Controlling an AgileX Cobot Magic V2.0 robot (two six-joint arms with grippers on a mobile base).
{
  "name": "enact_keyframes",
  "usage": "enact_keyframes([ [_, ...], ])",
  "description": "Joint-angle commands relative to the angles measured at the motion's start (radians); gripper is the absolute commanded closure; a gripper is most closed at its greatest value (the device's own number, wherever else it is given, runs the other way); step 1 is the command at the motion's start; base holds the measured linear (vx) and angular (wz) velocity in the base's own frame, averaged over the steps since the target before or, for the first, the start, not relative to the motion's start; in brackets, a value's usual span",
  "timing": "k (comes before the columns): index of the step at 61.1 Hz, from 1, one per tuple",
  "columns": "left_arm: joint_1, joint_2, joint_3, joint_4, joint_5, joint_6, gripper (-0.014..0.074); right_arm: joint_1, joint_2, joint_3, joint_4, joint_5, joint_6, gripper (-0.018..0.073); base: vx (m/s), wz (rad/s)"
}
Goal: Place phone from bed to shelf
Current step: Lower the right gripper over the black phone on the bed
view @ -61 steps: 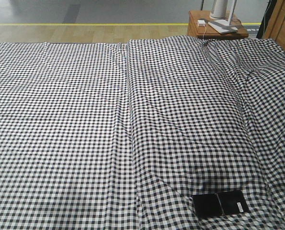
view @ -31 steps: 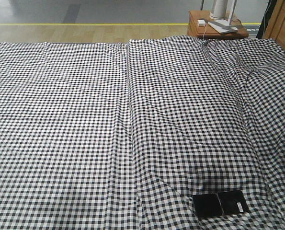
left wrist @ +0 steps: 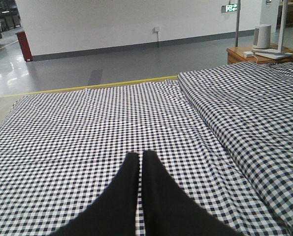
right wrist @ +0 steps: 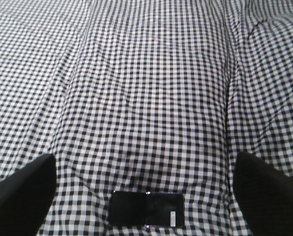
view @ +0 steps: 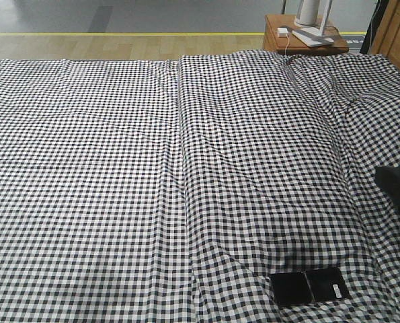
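My right gripper [right wrist: 144, 158] hangs wide open over the bed [view: 105, 175], its two dark fingers [right wrist: 19, 191] framing the lower corners of the right wrist view, and holds nothing. The phone [right wrist: 147, 209] lies flat on the gingham sheet at the bottom centre of that view, between the fingers and touching neither, its white sticker toward the right end. In the front view the phone [view: 310, 286] sits at the lower right, long side across the frame, in a shallow shadowed hollow of the sheet, with rumpled folds just beside it and nothing lying on top. The right gripper [view: 398, 187] shows there only as a dark shape at the right edge, above the phone and well apart from it. My left gripper [left wrist: 139, 158] is pressed closed, tips together and empty, at the bottom centre of the left wrist view above bare sheet. A lengthwise seam [view: 179, 155] runs down the middle of the bed. Beyond the far edge, at the upper right, a reddish-brown side table [view: 275, 39] carries a white appliance [view: 308, 13] and a small white plug [view: 282, 31]. A yellow floor line [view: 119, 33] crosses the top of the frame.
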Motion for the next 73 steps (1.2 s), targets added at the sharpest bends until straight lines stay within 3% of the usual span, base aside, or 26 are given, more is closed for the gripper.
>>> enact_keyframes([
  [1, -0.002, -0.004, -0.026, -0.005, -0.070, -0.004, 0.0596, -0.006, 0.019, -0.043, 0.001, -0.027, -0.001, -0.0156, 0.00, 0.00],
  [10, -0.002, -0.004, -0.026, -0.005, -0.070, -0.004, 0.0596, -0.044, 0.085, -0.147, -0.004, 0.115, 0.065, -0.0148, 0.00, 0.00],
  [19, -0.002, -0.004, -0.026, -0.005, -0.070, -0.004, 0.0596, -0.202, 0.183, -0.275, 0.005, 0.274, 0.050, -0.0144, 0.00, 0.00],
  [27, -0.002, -0.004, -0.026, -0.005, -0.070, -0.004, 0.0596, -0.345, 0.304, -0.344, 0.089, 0.362, -0.055, -0.0138, 0.00, 0.00],
  [39, -0.002, -0.004, -0.026, -0.005, -0.070, -0.004, 0.0596, -0.461, 0.535, -0.376, 0.213, 0.368, -0.240, -0.0125, 0.00, 0.00],
  [50, -0.002, -0.004, -0.026, -0.005, -0.070, -0.004, 0.0596, -0.535, 0.759, -0.421, 0.330, 0.345, -0.403, -0.0114, 0.00, 0.00],
  [60, -0.002, -0.004, -0.026, -0.005, -0.070, -0.004, 0.0596, -0.588, 0.960, -0.476, 0.455, 0.404, -0.567, -0.0105, 0.00, 0.01],
  [73, -0.002, -0.004, -0.026, -0.005, -0.070, -0.004, 0.0596, -0.604, 1.211, -0.541, 0.506, 0.455, -0.687, -0.0093, 0.00, 0.00],
])
